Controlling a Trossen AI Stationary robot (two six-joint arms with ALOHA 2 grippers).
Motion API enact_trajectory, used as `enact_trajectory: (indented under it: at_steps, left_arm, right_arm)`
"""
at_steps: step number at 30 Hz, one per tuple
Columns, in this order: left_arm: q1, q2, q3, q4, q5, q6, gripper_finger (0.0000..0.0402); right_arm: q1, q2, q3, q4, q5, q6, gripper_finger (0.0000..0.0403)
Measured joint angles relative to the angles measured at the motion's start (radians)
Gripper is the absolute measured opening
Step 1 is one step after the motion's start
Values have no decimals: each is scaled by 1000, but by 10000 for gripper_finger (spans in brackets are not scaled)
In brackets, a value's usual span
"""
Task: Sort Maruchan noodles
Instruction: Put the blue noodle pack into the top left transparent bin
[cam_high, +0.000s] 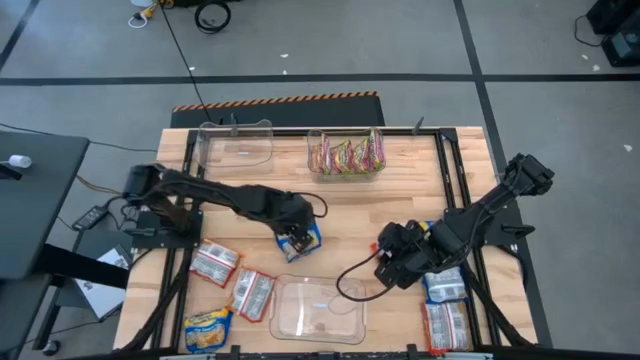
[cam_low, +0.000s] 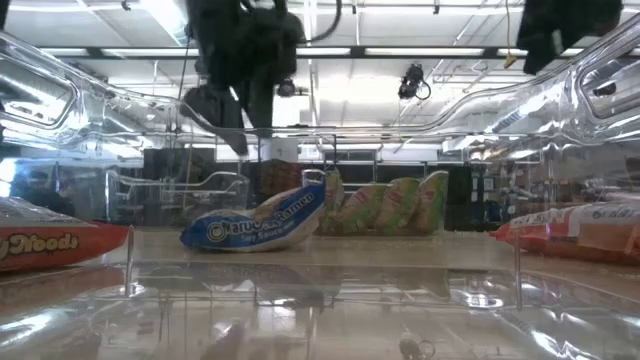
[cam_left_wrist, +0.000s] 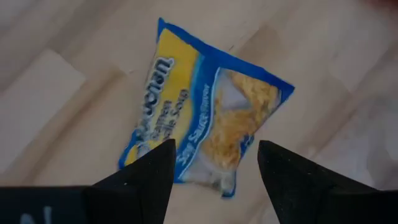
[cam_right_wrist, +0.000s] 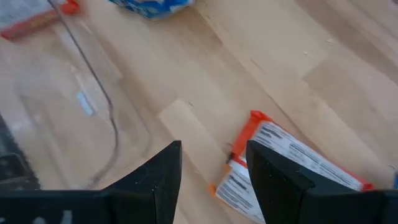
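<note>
Hovering released, left tool (cam_left_wrist: 211, 168) over blue packet (cam_left_wrist: 205, 115); only wrist cam shows right tool (cam_right_wrist: 214, 171) released

Overhead, one camera looks straight down on my table (cam_high: 400, 200); another peers level across it; my wrist cameras sit close, both catching the blue packet (cam_left_wrist: 205, 134).

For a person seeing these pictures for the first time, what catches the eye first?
The left gripper hangs open over a blue-yellow Maruchan packet at the table's middle. At the far edge, a clear bin holds green-pink packets standing upright. The right gripper hovers open over a red-orange packet.
</note>
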Motion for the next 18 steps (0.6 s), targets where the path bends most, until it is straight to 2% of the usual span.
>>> enact_trajectory:
  at_steps: [4, 11, 15, 18]
  left_arm:
    - [95, -48, -120, 56, 29, 94, 231]
    - [211, -64, -404, 448, 337, 375, 231]
    - [223, -63, -489, 613, 409, 528, 231]
    - [219, -63, -528, 702, 426, 618, 227]
  right_arm:
    - [-1, 0, 0, 47, 0, 1, 185]
    - [2, 4, 0, 99, 0, 37, 185]
    - [2, 6, 0, 111, 0, 62, 185]
    - [1, 6, 0, 111, 0, 73, 185]
